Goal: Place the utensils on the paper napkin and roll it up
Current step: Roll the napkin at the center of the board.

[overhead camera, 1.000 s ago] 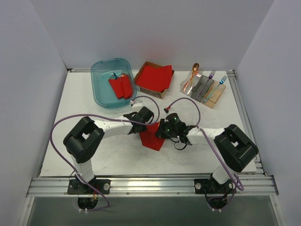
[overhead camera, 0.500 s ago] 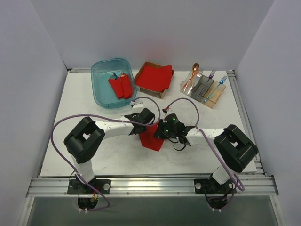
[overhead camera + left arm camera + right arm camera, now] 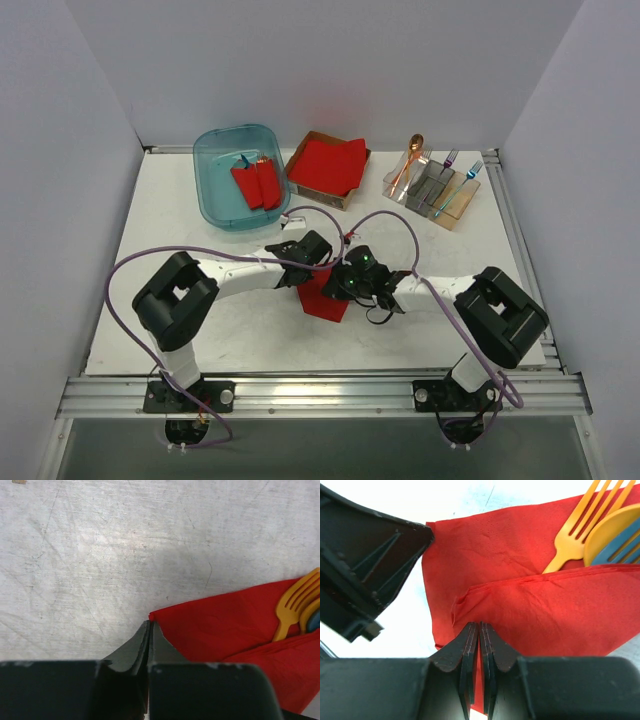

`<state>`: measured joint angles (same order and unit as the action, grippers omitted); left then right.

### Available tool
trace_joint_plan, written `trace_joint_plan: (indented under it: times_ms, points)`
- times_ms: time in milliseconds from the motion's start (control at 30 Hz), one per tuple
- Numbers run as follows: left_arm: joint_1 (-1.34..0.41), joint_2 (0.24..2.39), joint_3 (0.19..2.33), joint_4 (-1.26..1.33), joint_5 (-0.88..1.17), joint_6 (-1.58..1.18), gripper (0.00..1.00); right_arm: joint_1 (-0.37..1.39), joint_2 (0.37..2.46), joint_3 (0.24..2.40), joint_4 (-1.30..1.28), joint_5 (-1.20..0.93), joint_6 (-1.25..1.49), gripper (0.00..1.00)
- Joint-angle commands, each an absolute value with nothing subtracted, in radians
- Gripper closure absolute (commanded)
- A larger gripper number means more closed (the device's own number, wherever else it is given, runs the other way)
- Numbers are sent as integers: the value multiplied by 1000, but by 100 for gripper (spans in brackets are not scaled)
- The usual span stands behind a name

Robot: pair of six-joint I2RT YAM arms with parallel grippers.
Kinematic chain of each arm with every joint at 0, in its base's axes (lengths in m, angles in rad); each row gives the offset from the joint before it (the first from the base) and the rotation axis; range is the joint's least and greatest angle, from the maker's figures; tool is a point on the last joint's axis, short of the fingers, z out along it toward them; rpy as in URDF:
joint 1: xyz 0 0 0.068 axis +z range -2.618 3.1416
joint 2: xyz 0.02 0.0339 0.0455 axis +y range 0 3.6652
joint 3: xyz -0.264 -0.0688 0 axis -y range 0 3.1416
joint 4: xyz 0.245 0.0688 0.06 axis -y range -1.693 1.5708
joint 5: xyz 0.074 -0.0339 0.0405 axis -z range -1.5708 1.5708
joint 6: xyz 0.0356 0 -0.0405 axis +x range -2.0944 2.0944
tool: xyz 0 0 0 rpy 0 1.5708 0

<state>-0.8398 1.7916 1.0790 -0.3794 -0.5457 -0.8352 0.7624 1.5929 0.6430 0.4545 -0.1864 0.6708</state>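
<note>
Currently the paper napkin (image 3: 323,300) lies folded at mid-counter (image 3: 180,210), with the utensils (image 3: 570,540) protruding from its fold toward 1 o'clock in the right wrist view. The left hand (image 3: 150,624) has its fingers together at the napkin corner. The right hand (image 3: 479,626) has its fingers together on the folded flap.

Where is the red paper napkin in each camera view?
Top external: the paper napkin sits just below the picture's centre.
Left wrist: lower right.
Right wrist: fills the middle and right.
Shared landmark: the yellow fork lying on it shows in both wrist views; the top view does not show it.
</note>
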Motion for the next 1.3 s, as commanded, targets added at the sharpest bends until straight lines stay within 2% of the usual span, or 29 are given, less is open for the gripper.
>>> trace_joint_plan:
  times_ms: [0,1267]
  points:
    - [-851,1717,1117,-399,-565,-845,98,776,1558,623,486,-164,699,91]
    - [-936,1638,1232,-505,-503,-928,98,782,1621,581,565,-138,761,92]
